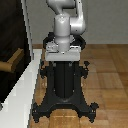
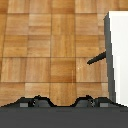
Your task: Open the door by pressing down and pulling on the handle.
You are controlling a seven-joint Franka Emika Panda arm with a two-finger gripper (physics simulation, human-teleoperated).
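Observation:
The door (image 1: 11, 35) is a tall near-black panel in a white frame (image 1: 29, 75) at the exterior view's left. The tan handle (image 1: 11, 62) sticks out of the panel at about mid height. The arm (image 1: 66, 25) rises from its pedestal and bends back down, so the gripper shows there in front of the pedestal's top. In the wrist view only a dark strip of the gripper (image 2: 61, 104) shows over the wooden floor; its fingers cannot be made out. The white frame (image 2: 118, 55) stands to one side there, with a thin dark bar (image 2: 97, 58) sticking out of it. The gripper is apart from the handle.
The black ribbed pedestal (image 1: 64, 80) with spread feet stands on the wooden floor (image 1: 107, 75), right next to the white frame's base. The gripper's white hand is in front of the pedestal's top.

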